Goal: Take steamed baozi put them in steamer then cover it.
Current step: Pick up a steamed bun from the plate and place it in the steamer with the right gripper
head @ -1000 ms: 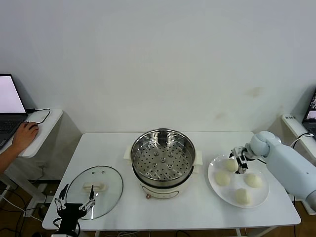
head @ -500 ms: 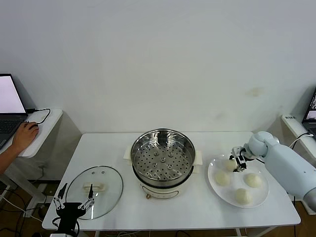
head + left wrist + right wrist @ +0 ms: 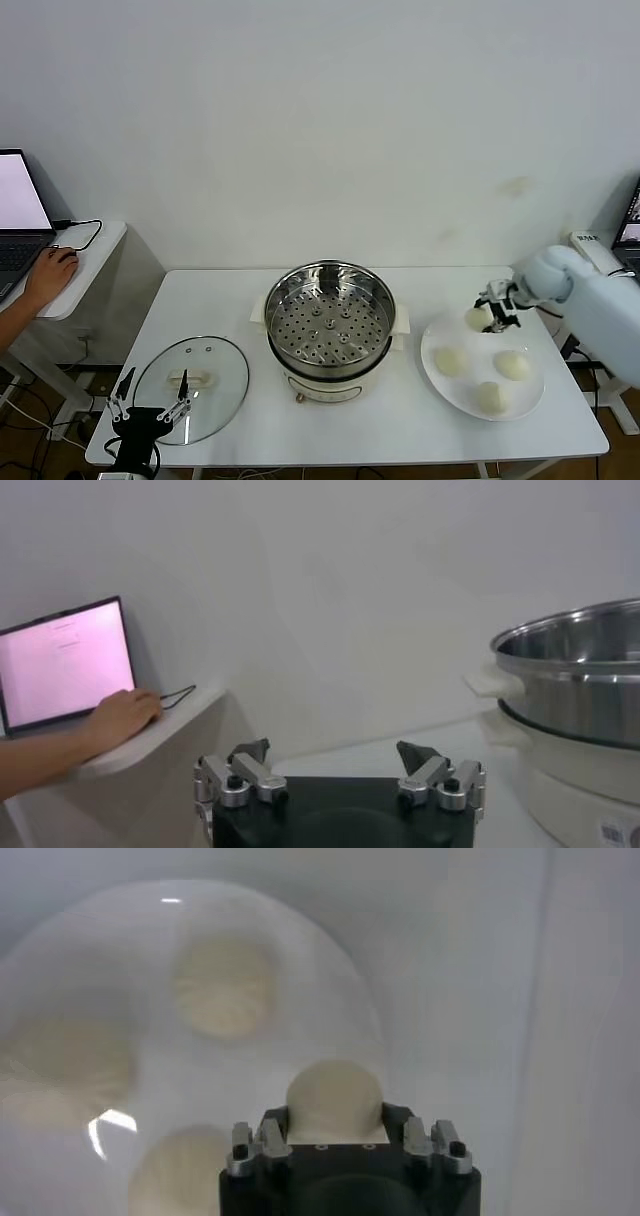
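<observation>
My right gripper (image 3: 492, 312) is shut on one steamed baozi (image 3: 478, 318) and holds it a little above the far edge of the white plate (image 3: 436, 378); in the right wrist view the bun (image 3: 334, 1101) sits between the jaws. Three more baozi (image 3: 451, 361) lie on the plate. The steamer (image 3: 330, 322) stands open at the table's middle, its perforated tray bare. The cover (image 3: 192, 381) lies flat at the front left. My left gripper (image 3: 150, 408) is open and idle at the cover's near edge.
A side table at the far left holds a laptop (image 3: 20, 222), and a person's hand (image 3: 48, 277) rests on a mouse there. The steamer's side (image 3: 570, 700) shows in the left wrist view. The table's front edge runs close to the plate and cover.
My right gripper has closed on a baozi and lifted it off the plate, moving slightly right and up. The left arm has not moved.
</observation>
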Controlling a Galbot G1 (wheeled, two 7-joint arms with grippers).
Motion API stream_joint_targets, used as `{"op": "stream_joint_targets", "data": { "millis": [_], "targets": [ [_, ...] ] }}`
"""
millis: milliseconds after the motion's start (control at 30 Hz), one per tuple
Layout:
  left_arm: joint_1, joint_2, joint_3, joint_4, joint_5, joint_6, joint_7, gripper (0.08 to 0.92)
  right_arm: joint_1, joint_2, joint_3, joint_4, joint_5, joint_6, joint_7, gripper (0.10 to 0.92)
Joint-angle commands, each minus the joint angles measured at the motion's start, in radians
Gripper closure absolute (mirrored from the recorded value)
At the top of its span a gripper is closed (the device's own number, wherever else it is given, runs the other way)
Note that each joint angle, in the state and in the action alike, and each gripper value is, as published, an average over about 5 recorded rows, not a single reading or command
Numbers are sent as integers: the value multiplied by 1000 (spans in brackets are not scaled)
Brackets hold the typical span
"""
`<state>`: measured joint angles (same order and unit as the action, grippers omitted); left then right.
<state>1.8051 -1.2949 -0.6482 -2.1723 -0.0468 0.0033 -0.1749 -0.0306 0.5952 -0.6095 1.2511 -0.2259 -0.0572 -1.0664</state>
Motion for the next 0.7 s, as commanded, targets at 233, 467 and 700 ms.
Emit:
{"op": "stream_joint_targets", "data": {
  "millis": [233, 467, 700],
  "targets": [
    [-2, 4, 1, -14, -3, 0, -1, 177, 631, 31, -494, 287, 377, 4, 71, 439],
    [-2, 7, -16, -17, -10, -1, 0, 177, 671, 239, -588, 280, 453, 61, 129, 437],
    [-8, 7, -41, -19, -25, -2, -1, 177, 620, 395, -637, 203, 434, 150, 171, 432]
  ]
}}
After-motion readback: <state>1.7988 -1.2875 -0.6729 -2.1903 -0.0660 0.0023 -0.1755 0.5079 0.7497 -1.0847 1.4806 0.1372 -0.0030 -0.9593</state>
